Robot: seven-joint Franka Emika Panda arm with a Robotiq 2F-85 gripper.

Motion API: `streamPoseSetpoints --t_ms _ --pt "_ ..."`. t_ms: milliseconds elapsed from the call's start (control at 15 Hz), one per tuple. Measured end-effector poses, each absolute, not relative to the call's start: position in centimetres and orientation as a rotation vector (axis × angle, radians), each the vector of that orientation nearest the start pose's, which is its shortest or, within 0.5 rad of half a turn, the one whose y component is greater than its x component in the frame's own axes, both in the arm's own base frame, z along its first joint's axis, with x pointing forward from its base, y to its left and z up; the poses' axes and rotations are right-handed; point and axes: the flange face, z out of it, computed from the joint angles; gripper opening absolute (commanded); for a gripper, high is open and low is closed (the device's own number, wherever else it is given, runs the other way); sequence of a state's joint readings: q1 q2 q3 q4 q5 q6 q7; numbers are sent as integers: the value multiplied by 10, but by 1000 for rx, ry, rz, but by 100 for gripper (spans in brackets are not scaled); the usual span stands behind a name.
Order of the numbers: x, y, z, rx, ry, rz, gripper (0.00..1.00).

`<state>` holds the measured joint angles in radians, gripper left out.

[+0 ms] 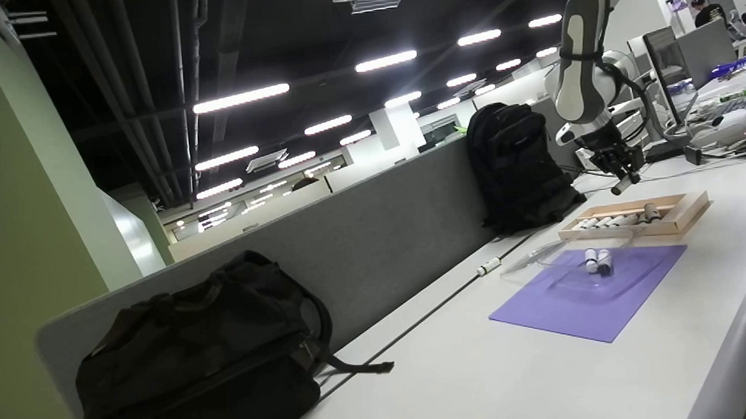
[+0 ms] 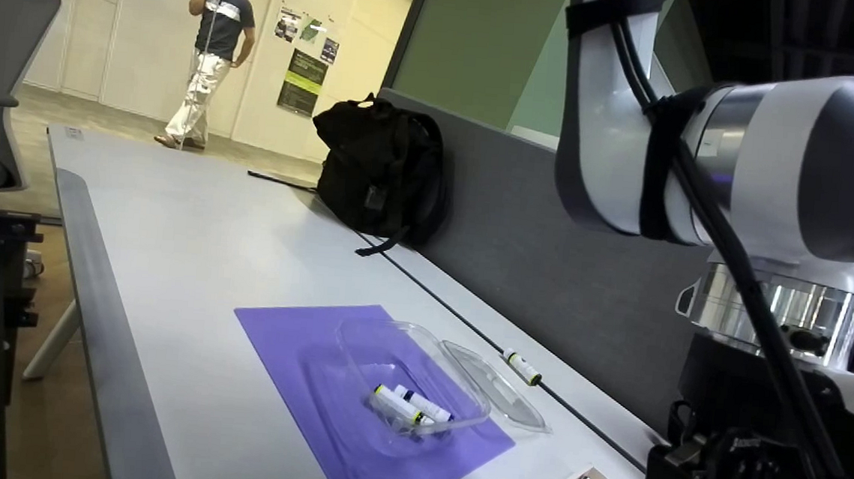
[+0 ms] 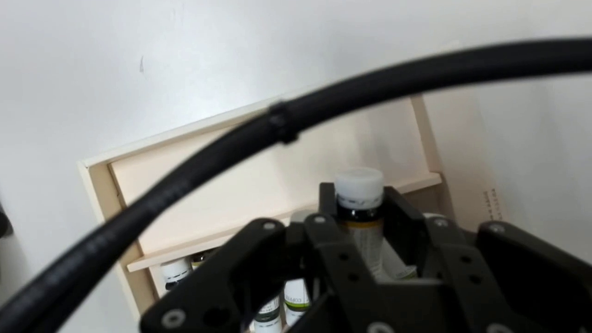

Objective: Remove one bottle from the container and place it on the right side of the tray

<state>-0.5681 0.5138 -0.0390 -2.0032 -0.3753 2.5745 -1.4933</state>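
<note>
In the wrist view, the claw [image 3: 360, 198] partly hides the tray [image 3: 104, 189] — cropped below.

Strip lights [image 1: 241, 98], grey partition [image 1: 400, 233]

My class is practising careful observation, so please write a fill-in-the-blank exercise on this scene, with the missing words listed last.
The gripper holds a bottle whose cap is coloured ____.
The number of bottles inside the clear container is ____.
The colour of the flat mat under the container is ____.
Of mat and tray, the wooden-looking one is the ____.
Missing words: white; two; purple; tray.
</note>
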Motion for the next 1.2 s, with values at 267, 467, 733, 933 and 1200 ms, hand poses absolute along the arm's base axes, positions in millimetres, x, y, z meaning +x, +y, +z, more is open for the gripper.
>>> streamPoseSetpoints --t_ms 267,467,733,933,1200 --pt "506 -347 197 -2724 -1886 301 7" --pt "504 -354 189 -2731 -1931 269 7" --pt "499 -365 172 -2723 -1969 200 7" --pt "493 -374 160 -2720 -1981 166 7" --pt "489 -387 150 -2715 -1993 131 7"
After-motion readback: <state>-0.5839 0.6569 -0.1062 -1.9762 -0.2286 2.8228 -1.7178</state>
